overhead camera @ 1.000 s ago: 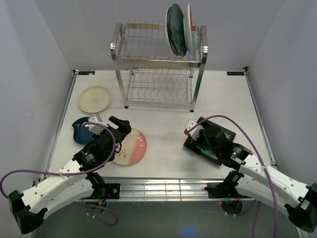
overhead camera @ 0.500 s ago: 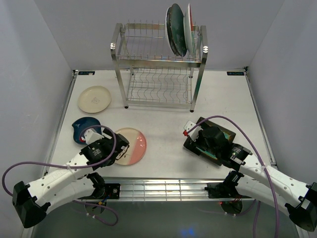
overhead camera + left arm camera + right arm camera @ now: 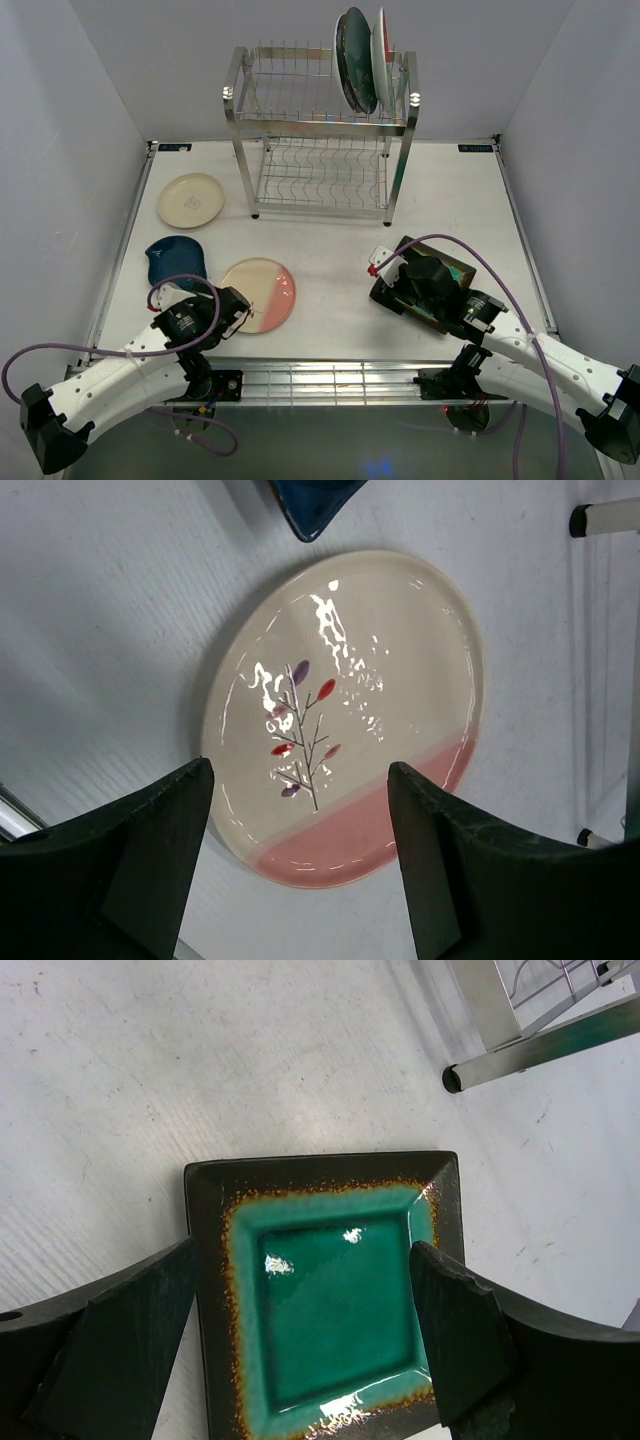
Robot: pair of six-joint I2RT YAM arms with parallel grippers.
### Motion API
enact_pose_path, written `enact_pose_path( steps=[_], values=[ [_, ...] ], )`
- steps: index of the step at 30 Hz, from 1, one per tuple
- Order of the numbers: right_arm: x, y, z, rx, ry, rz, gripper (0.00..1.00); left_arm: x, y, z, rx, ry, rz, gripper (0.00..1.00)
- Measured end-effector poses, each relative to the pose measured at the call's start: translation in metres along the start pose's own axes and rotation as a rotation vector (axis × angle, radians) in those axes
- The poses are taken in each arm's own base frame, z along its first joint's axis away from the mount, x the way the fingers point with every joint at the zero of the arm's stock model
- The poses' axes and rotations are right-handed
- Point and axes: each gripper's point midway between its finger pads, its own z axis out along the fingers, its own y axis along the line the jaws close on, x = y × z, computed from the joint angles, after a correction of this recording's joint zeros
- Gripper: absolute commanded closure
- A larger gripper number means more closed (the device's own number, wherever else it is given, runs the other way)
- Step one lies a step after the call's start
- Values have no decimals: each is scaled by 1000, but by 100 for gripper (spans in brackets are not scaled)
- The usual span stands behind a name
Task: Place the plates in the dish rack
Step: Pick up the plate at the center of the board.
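Over the round pink-and-cream ceramic plate (image 3: 340,710) I find left gripper (image 3: 300,775) spread wide; right gripper (image 3: 302,1260) likewise over square green plate (image 3: 335,1305).

Tall steel wire rack (image 3: 300,130) stands at the back; pink-and-cream round ceramic plate (image 3: 264,290) lies front-left, square green ceramic plate (image 3: 335,1300) front-right.

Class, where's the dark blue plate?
Top view, left side: the dark blue plate lies left of the pink-and-cream plate, in front of the cream plate.

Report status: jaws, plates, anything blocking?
Left jaws open over pink-and-cream plate. Right jaws open over square green plate. Cream plate, dark blue plate waiting, dish rack partly loaded. No obstruction seen.
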Motion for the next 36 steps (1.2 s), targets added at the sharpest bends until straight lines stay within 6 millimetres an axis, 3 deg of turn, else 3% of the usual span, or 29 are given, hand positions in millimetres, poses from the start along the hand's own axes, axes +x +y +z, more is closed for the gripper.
enact_pose_path(
  steps=[15, 25, 36],
  values=[
    [4, 4, 4, -12, 22, -10, 10, 20, 31, 22, -152, -4, 58, 20],
    [4, 4, 4, -12, 22, -10, 10, 29, 33, 30, -159, 9, 51, 48],
    [5, 5, 4, -15, 27, -11, 10, 31, 39, 32, -167, 12, 55, 50]
  ],
)
